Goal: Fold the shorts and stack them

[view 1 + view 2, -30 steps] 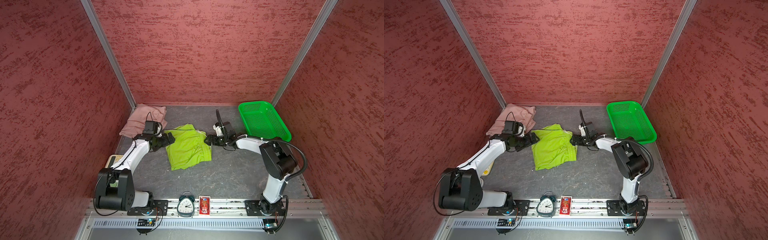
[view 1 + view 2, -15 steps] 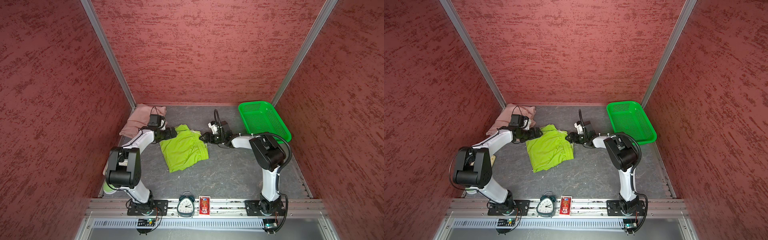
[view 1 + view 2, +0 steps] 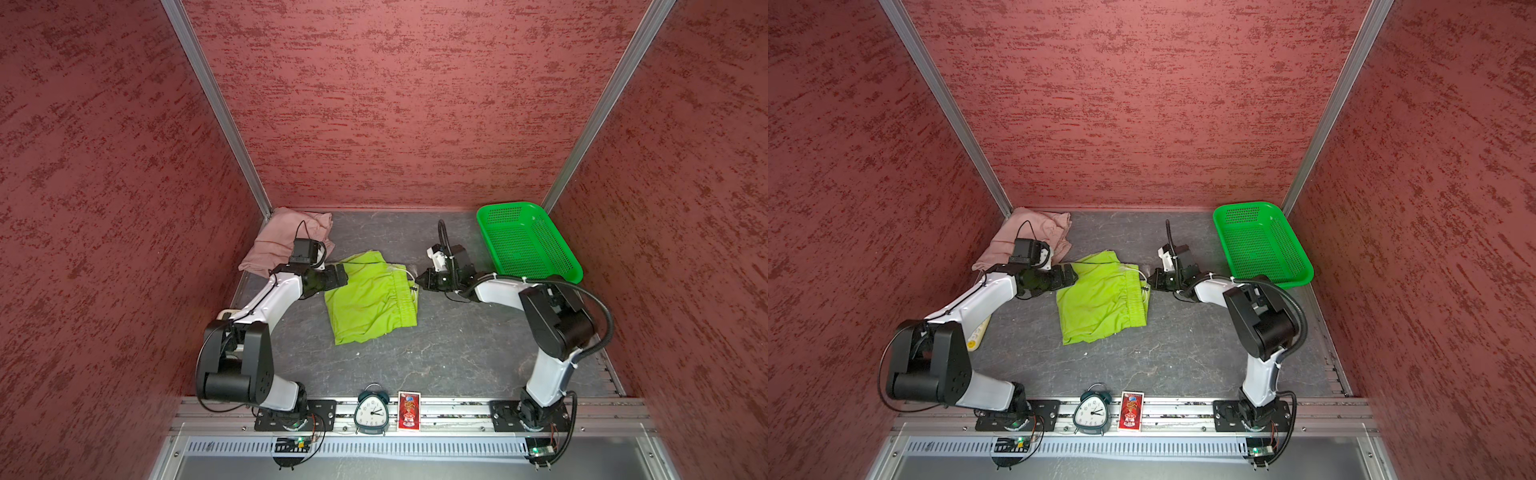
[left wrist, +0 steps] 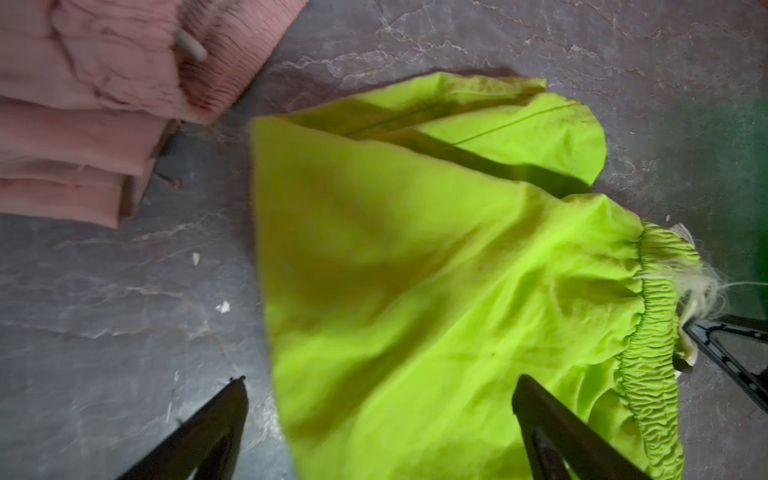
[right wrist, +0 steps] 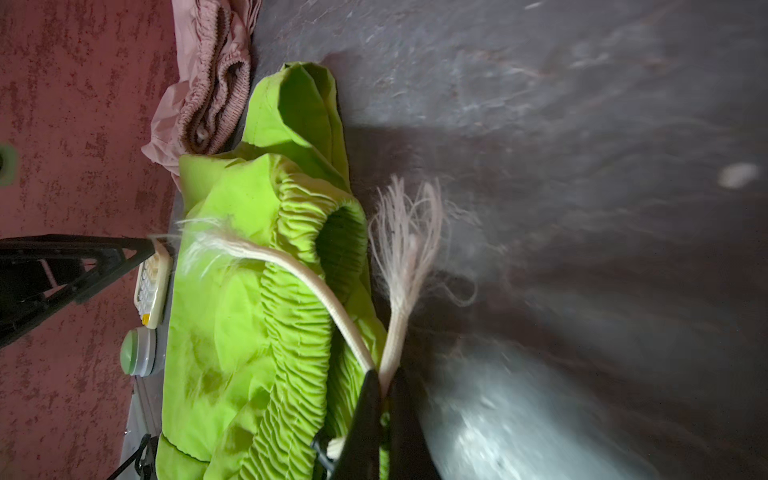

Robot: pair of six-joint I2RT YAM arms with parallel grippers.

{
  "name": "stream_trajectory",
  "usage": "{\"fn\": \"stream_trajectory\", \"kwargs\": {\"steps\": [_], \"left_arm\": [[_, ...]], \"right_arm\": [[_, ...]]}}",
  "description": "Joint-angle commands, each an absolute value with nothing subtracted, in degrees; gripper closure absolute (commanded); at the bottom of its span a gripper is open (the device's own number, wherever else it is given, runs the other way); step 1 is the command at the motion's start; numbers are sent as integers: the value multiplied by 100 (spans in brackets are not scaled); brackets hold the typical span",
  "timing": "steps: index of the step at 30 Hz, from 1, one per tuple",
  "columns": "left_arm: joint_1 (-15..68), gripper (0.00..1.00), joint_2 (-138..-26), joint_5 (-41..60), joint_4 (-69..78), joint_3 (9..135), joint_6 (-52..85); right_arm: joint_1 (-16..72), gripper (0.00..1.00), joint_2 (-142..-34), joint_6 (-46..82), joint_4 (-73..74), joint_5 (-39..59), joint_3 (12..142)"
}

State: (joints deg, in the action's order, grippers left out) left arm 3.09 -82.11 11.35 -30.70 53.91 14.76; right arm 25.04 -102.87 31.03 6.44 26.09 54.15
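The lime green shorts [image 3: 370, 299] [image 3: 1100, 303] lie loosely folded mid-floor, gathered waistband toward the right. My right gripper [image 3: 417, 286] [image 3: 1147, 286] [image 5: 384, 376] is shut on their white drawstring [image 5: 399, 332] at the waistband edge; frayed cord ends stick out past the fingers. At the shorts' left edge my left gripper [image 3: 341, 275] [image 3: 1073, 276] [image 4: 380, 382] stands open, one finger over the green fabric [image 4: 415, 291] and one over bare floor. The dusty pink shorts [image 3: 282, 241] [image 3: 1030, 237] [image 4: 83, 104] [image 5: 208, 83] lie folded in the back left corner.
A bright green perforated basket [image 3: 528, 245] [image 3: 1262, 245] stands at the back right. An alarm clock [image 3: 371, 409] [image 3: 1092, 409] and a red card box [image 3: 409, 410] [image 3: 1131, 411] sit on the front rail. A white remote-like device [image 3: 978, 332] lies by the left wall.
My right gripper's jaws have closed on the drawstring at the waistband. The left gripper has stayed open at the green shorts' left edge, and both arms have shifted slightly.
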Motion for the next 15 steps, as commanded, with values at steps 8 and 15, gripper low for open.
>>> {"fn": "stream_trajectory", "kwargs": {"steps": [8,15], "left_arm": [[371,1,-8893,2363,-1819,5131,1347],[665,1,-9670,2743,-1298,5415,1362]], "right_arm": [[2239,34,-8922,2759,-148,1753,4346],[2166,1,-8763,3051,314,1954,3902]]}}
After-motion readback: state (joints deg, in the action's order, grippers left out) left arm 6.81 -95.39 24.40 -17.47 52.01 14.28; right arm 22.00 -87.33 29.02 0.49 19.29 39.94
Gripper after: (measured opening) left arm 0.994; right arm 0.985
